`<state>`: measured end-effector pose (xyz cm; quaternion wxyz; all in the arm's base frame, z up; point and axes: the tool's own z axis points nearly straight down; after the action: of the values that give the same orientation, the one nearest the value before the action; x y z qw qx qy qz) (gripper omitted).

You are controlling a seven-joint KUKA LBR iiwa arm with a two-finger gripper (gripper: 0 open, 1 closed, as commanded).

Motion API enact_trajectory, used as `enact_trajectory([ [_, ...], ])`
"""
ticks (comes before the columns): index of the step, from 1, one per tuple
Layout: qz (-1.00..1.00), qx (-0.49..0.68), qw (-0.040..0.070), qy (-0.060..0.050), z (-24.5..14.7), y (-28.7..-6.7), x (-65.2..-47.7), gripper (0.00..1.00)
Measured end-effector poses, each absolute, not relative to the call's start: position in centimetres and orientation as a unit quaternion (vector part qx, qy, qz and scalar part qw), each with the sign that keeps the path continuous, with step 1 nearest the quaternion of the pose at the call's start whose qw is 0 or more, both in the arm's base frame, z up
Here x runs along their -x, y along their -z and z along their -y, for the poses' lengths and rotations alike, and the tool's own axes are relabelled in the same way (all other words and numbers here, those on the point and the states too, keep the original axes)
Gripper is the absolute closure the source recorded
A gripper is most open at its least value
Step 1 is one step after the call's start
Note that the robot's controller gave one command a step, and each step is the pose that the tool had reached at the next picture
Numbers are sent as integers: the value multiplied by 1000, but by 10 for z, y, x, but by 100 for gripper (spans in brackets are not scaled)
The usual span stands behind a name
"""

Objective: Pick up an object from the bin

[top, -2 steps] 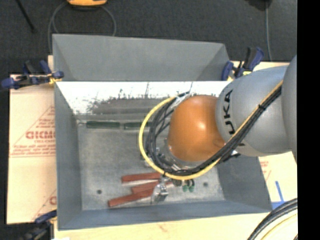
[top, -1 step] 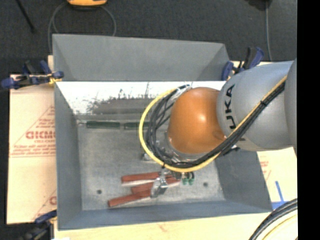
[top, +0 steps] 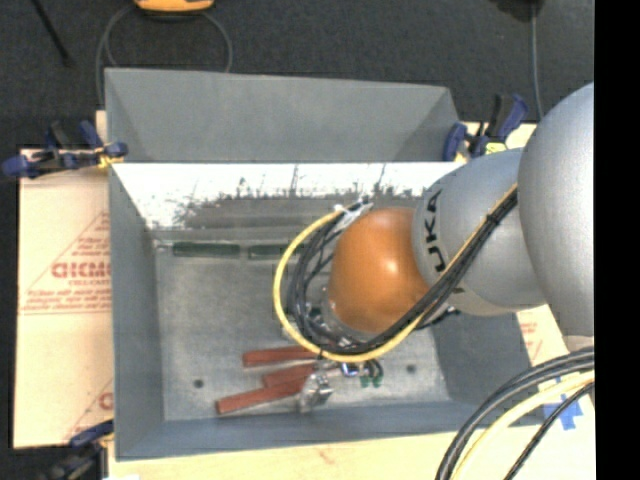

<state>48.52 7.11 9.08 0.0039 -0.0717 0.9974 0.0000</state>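
Three flat reddish-brown bars lie side by side on the bin floor near the front wall: an upper bar [top: 274, 356], a middle bar [top: 287, 374] and a lower, longer bar [top: 252, 401]. My gripper [top: 318, 390] is low in the bin at the right ends of the middle and lower bars, its metal tip touching or just above them. Most of the gripper's body is hidden under the orange wrist cover.
The arm comes in from the right and hangs over the bin's right half. Thin dark green strips [top: 205, 250] run along the foot of the far wall. The left part of the floor is bare grey metal with a few dark specks.
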Motion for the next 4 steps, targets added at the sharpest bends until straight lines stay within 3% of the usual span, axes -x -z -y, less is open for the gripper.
enact_trajectory([
  [1,-997,75,8,3,-85,-79,-482,100],
  [3,-997,75,7,2,-85,-81,-481,100],
  [4,-997,75,-1,1,-86,-92,-477,100],
])
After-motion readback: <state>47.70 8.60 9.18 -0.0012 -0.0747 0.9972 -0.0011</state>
